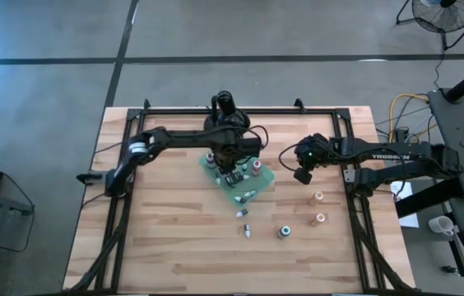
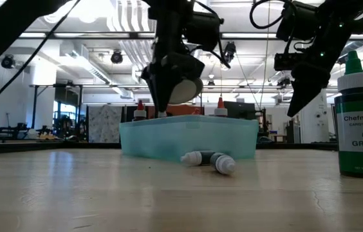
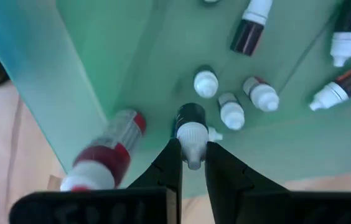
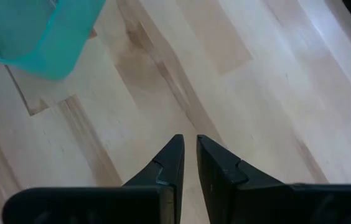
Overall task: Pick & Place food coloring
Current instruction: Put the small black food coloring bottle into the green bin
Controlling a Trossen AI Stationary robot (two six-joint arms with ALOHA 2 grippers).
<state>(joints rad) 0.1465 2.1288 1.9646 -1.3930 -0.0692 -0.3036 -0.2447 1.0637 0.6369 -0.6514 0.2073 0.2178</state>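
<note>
A translucent teal tray [image 1: 258, 182] sits mid-table, holding several small food coloring bottles, some upright [image 3: 205, 83] and some lying [image 3: 250, 28]. My left gripper [image 3: 192, 149] points down over the tray [image 3: 132, 56], shut on a dark bottle with a white cap [image 3: 191, 115]. A red bottle [image 3: 104, 152] shows blurred at the tray's edge. My right gripper [image 1: 302, 175] hangs shut and empty above bare wood, right of the tray [image 4: 32, 37]. Two bottles [image 2: 197, 157] [image 2: 223, 163] lie on the table in front of the tray. My left gripper pinches the white cap [image 3: 192, 132] of the dark bottle between its two fingers. The fingers come from above, pointing down. The bottle hangs upright below them, cap up, over the tray's far left part. Whether its base touches the tray floor, I cannot tell.
A green bottle [image 2: 360, 122] stands near the table's front edge. Two orange bottles [image 1: 317, 197] [image 1: 320, 219] stand to the right of the tray. A black stand [image 1: 225, 103] is at the far edge. Black frame rails [image 1: 351, 189] run along the table's sides.
</note>
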